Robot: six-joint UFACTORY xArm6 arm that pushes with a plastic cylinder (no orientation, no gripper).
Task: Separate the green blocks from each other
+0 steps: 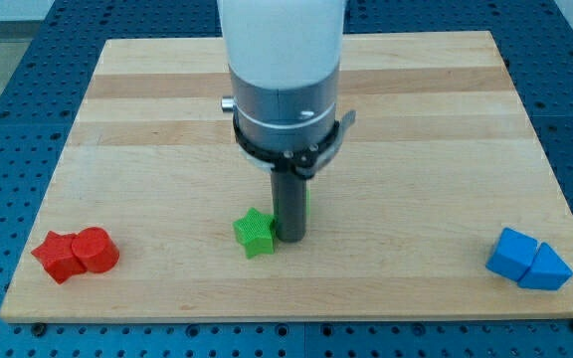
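— Blue perforated bench all round, and on it the wooden board (147,129), pale planks running across the view. What sits on it?

— Biggest thing in sight is the arm's grey and white body, hanging over the board's middle and hiding whatever lies behind it toward the view's top. Below it the dark rod comes straight down, and my tip (288,238) rests on the wood just right of the green star block (255,233), touching it or very nearly.

— And the other green one?

— Only a thin green sliver (306,202) shows at the rod's right edge, a little higher up. I take that for the second green block, mostly hidden behind the rod; its shape cannot be made out. So the rod appears to stand between the two greens, which fits the task: wedged there, it would part them. How wide the gap is, I cannot tell.

— Any pincer, open or closed?

— None at all; the arm ends in the plain rod and holds nothing.

— Other blocks?

— At the right bottom, a blue pair (529,260), cube and wedge touching. At the left bottom, a red pair (76,253), star-like piece and cylinder, also touching. Both well apart from the greens.

— Any trays or bins?

— None visible; every block lies loose on the bare board.
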